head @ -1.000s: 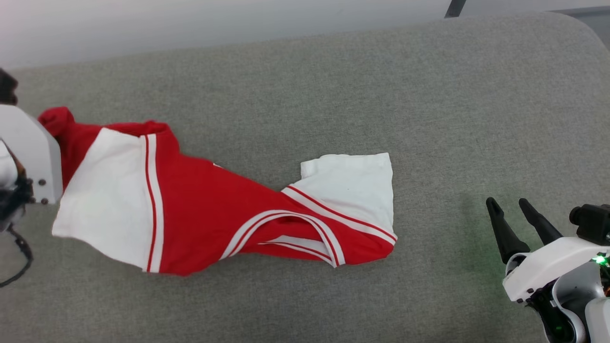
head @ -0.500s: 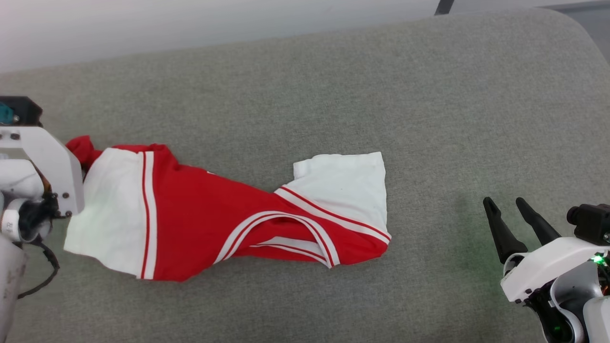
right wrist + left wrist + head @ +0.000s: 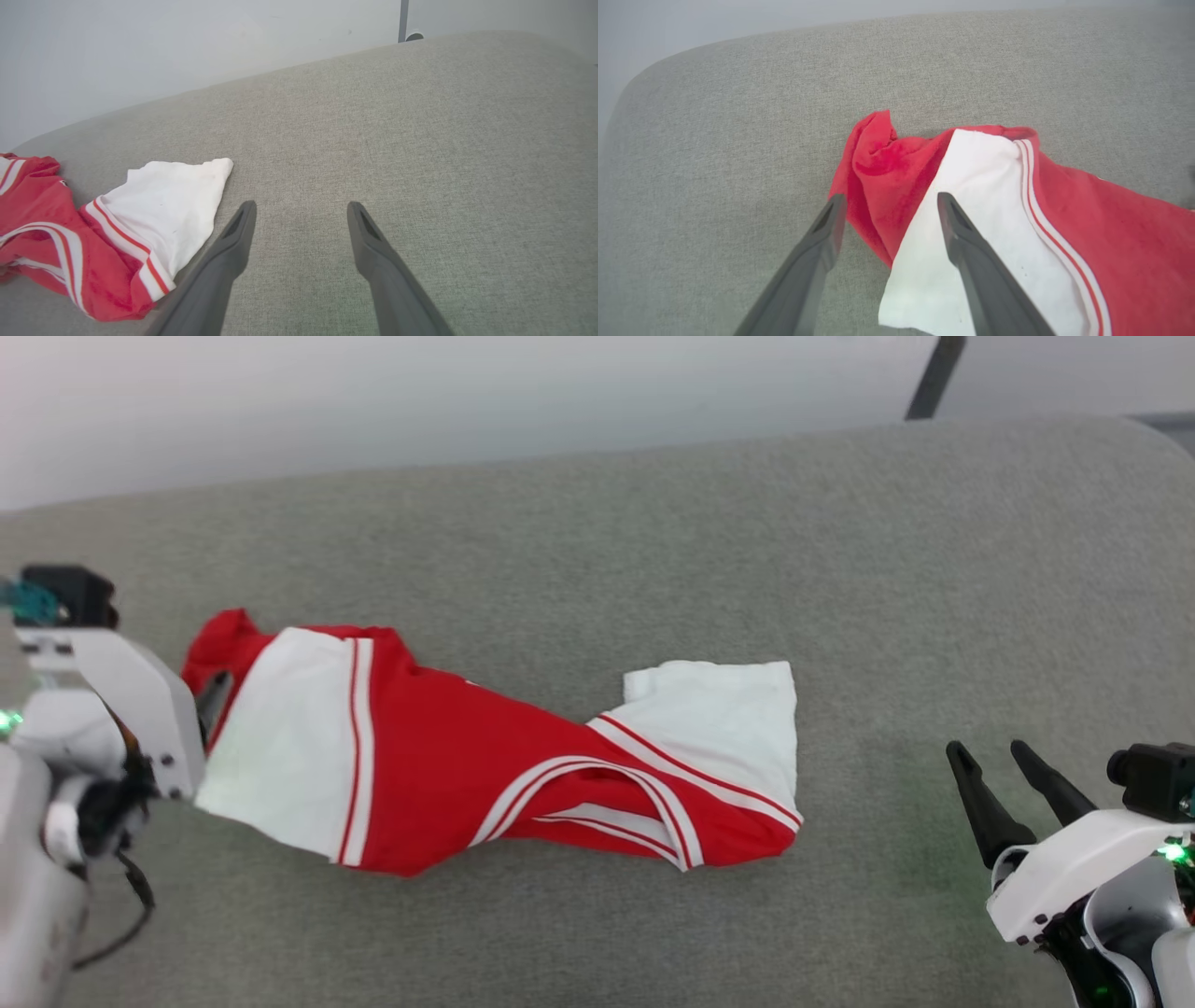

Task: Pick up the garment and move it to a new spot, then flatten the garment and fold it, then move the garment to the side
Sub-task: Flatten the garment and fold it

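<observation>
The garment [image 3: 439,775] is a red jersey with white sleeves and striped trim, lying crumpled and stretched left to right on the grey padded surface. My left gripper [image 3: 887,200] is open at its left end. One finger stands beside the bunched red cloth [image 3: 878,158] and the other over the white sleeve [image 3: 971,196], gripping nothing. In the head view a dark finger [image 3: 215,695] of it shows at that red end. My right gripper [image 3: 987,749] stands open over bare surface, right of the garment's other white sleeve [image 3: 173,196], with nothing between the fingers of this gripper [image 3: 302,205].
The grey padded surface [image 3: 653,551] has rounded far corners and ends at a pale wall. A dark pole [image 3: 934,378] stands behind its far right corner. Bare surface lies between the garment and the right gripper.
My left gripper has opened and let go of the garment's bunched red end, which now rests on the surface. The head camera has shifted. The right gripper has stayed put.
</observation>
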